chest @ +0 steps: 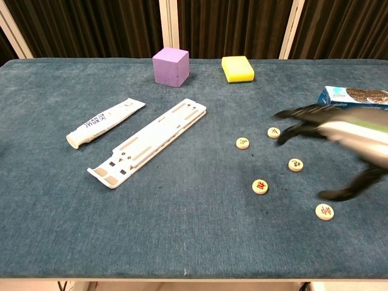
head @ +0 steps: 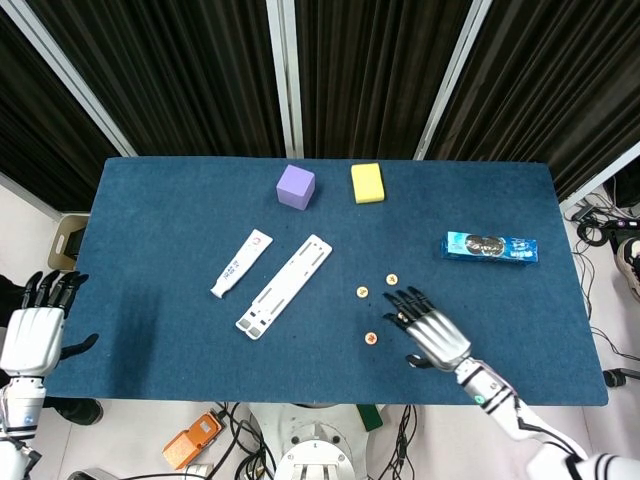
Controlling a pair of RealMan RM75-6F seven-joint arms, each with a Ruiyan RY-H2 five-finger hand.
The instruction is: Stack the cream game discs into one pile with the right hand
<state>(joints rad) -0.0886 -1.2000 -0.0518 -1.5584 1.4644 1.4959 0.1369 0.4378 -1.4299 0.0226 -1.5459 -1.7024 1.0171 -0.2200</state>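
Several cream game discs lie apart on the blue table (head: pixel 160 220), right of centre: one disc (chest: pixel 243 142), a second (chest: pixel 274 132), a third (chest: pixel 296 164), a fourth (chest: pixel 260 186) and a fifth (chest: pixel 325 211). My right hand (head: pixel 428 328) hovers over the group with its fingers spread and nothing in it. In the head view it covers two of the discs; others (head: pixel 362 292) (head: pixel 371 338) show to its left. In the chest view the right hand (chest: pixel 354 138) is blurred. My left hand (head: pixel 35 330) stays beyond the table's left edge, fingers apart and empty.
A white slotted strip (head: pixel 284 286) and a white tube (head: pixel 241 263) lie left of the discs. A purple cube (head: pixel 295 186) and a yellow sponge (head: pixel 367 183) sit at the back. A blue cookie pack (head: pixel 490 246) lies to the right.
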